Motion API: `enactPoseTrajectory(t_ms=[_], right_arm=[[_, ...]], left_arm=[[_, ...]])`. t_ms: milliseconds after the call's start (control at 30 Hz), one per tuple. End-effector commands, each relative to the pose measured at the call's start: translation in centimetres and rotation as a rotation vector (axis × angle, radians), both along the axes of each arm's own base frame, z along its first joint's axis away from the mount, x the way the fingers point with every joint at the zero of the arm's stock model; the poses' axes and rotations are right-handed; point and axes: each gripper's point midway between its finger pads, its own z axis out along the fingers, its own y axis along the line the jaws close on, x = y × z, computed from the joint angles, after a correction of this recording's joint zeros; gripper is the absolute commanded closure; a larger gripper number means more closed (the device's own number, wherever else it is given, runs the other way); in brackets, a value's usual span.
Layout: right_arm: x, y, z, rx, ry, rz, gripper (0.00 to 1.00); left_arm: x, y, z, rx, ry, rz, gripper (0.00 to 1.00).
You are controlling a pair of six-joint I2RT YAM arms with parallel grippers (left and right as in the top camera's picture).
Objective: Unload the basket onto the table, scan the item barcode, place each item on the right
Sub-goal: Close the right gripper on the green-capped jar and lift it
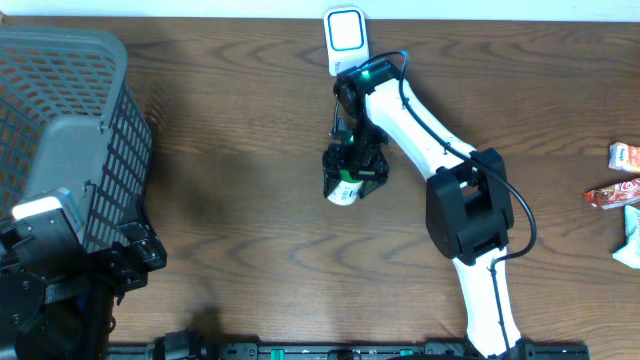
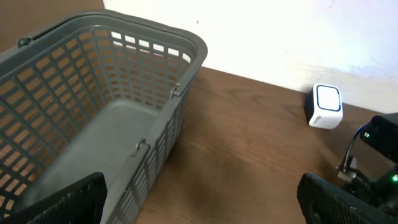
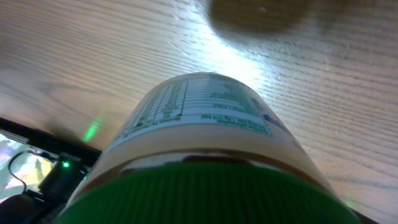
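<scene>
Bottle (image 1: 343, 190), green-capped, gripped between right fingers (image 1: 374, 176), near scanner (image 1: 345, 32)

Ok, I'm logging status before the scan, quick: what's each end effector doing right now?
Left end effector: open, holding nothing.
Right end effector: closed on the green-capped bottle.

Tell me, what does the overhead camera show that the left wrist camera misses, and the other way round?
Only overhead: the bottle gripped in the right arm's jaws, and snack packets at the far right. Only left wrist: more of the white wall at the back. Both: the grey basket, the white scanner and the wooden table.
</scene>
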Motion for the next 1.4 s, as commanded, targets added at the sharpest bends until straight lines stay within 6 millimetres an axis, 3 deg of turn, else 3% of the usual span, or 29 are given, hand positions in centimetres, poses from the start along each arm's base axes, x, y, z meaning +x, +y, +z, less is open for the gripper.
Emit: enactPoseTrajectory(t_ms=[0, 233, 1367], right_arm=[[-1.3, -0.4, -0.2, 0.008, 0.04, 0.013, 0.34], [-2.7, -1.5, -1.7, -0.041, 0.087, 0.021, 0.35], [-2.3, -1.1, -2.0, -0.029, 0.064, 0.025, 0.35]], left_arm=[[0.0, -0.2, 0.0, -0.012, -0.003, -0.009, 0.02], [0.0, -0.2, 0.0, -0.012, -0.003, -0.009, 0.02], [0.0, -0.2, 0.0, -0.012, -0.003, -0.009, 0.02]])
